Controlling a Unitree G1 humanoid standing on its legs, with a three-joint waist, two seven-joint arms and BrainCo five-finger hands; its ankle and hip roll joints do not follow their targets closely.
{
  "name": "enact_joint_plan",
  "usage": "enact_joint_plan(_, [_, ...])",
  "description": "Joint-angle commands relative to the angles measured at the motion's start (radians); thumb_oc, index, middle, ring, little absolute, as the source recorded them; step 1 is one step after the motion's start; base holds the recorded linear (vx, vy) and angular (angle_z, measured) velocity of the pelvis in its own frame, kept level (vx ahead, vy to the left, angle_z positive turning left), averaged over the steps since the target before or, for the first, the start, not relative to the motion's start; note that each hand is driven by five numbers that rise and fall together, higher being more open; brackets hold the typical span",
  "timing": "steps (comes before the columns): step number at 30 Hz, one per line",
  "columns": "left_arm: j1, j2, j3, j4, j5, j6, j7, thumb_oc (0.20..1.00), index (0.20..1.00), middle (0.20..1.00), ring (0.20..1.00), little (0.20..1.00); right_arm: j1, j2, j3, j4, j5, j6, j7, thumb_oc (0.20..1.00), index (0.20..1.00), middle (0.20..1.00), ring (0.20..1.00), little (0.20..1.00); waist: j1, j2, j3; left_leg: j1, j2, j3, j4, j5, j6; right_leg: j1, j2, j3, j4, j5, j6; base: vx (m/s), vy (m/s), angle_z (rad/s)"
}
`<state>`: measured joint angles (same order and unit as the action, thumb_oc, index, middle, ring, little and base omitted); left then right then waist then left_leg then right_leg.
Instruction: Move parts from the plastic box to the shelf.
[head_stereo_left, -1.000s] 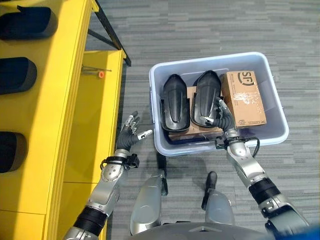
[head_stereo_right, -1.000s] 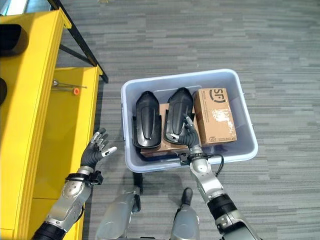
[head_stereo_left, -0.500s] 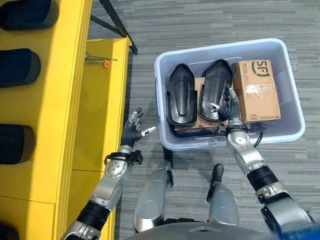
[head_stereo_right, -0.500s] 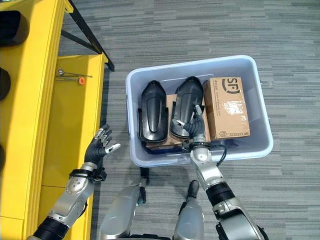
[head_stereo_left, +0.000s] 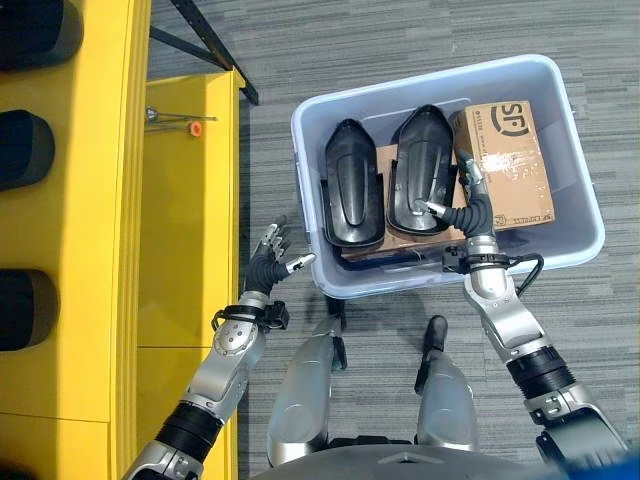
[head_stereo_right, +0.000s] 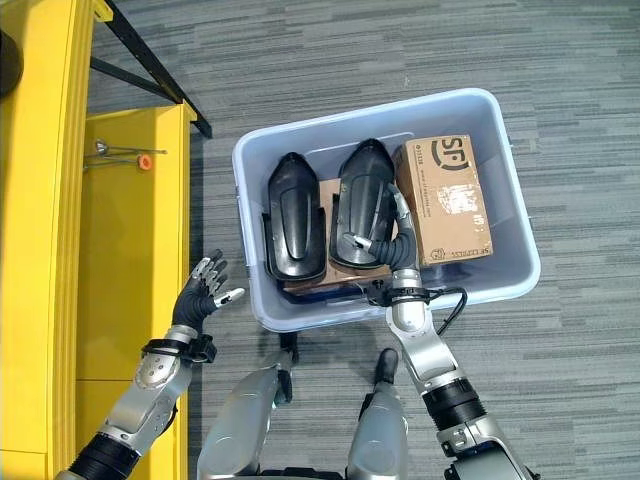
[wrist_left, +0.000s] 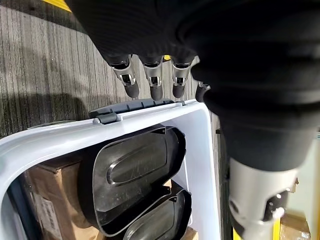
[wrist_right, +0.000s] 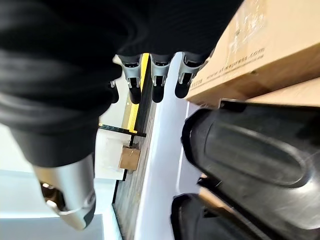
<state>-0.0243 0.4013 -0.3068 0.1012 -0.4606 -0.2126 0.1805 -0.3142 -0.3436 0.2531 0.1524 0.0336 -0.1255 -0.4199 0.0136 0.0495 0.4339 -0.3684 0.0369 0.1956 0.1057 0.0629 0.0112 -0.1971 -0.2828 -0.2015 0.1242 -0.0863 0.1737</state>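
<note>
A pale blue plastic box (head_stereo_left: 440, 280) stands on the floor before me. Two black moulded parts lie side by side in it, the left part (head_stereo_left: 352, 185) and the right part (head_stereo_left: 420, 170), next to a brown cardboard carton (head_stereo_left: 505, 165). My right hand (head_stereo_left: 468, 200) is open, its straight fingers reaching into the gap between the right part and the carton, thumb against the part. The right wrist view shows that part (wrist_right: 260, 155) and the carton (wrist_right: 270, 45) close by. My left hand (head_stereo_left: 270, 265) hangs open just outside the box's near left corner.
The yellow shelf (head_stereo_left: 180, 220) runs along the left, with several black parts (head_stereo_left: 25, 150) on its upper level. A small tool with an orange tip (head_stereo_left: 190, 125) lies on its lower level. A black frame leg (head_stereo_left: 210, 50) slants across the carpet behind the shelf.
The camera has shifted. My right hand has moved right, from over the right part towards the carton. My left hand has stayed open beside the box corner.
</note>
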Motion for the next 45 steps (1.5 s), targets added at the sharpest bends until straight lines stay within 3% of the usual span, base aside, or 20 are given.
enact_joint_plan(1, [0.017,0.018,0.025,-0.065,0.003,-0.066,0.008,1.000,1.000,1.000,1.000,1.000,-0.008,-0.013,-0.022,-0.034,-0.030,-0.042,-0.020,1.000,1.000,1.000,1.000,1.000,0.005,-0.017,-0.019,-0.034,0.115,-0.017,0.094,-0.030,-0.100,-0.062,-0.132,-0.016,-0.033,0.201,0.036,0.00,-0.003,-0.04])
enact_joint_plan(25, [0.000,0.026,-0.012,-0.070,-0.007,-0.084,0.017,1.000,1.000,1.000,1.000,1.000,-0.110,-0.030,-0.055,0.212,-0.045,0.005,-0.116,1.000,1.000,1.000,1.000,1.000,0.007,0.033,0.014,-0.073,0.109,-0.006,0.104,-0.030,-0.101,-0.125,-0.140,0.006,-0.006,0.204,0.034,0.00,0.000,-0.01])
enact_joint_plan(45, [-0.020,0.042,-0.028,-0.078,-0.019,-0.087,0.023,1.000,1.000,1.000,1.000,1.000,-0.239,-0.048,-0.053,0.359,-0.019,0.015,-0.155,1.000,1.000,1.000,1.000,1.000,0.017,0.044,0.036,-0.113,0.115,-0.004,0.110,-0.024,-0.104,-0.172,-0.127,0.010,0.015,0.202,0.028,-0.01,-0.006,-0.02])
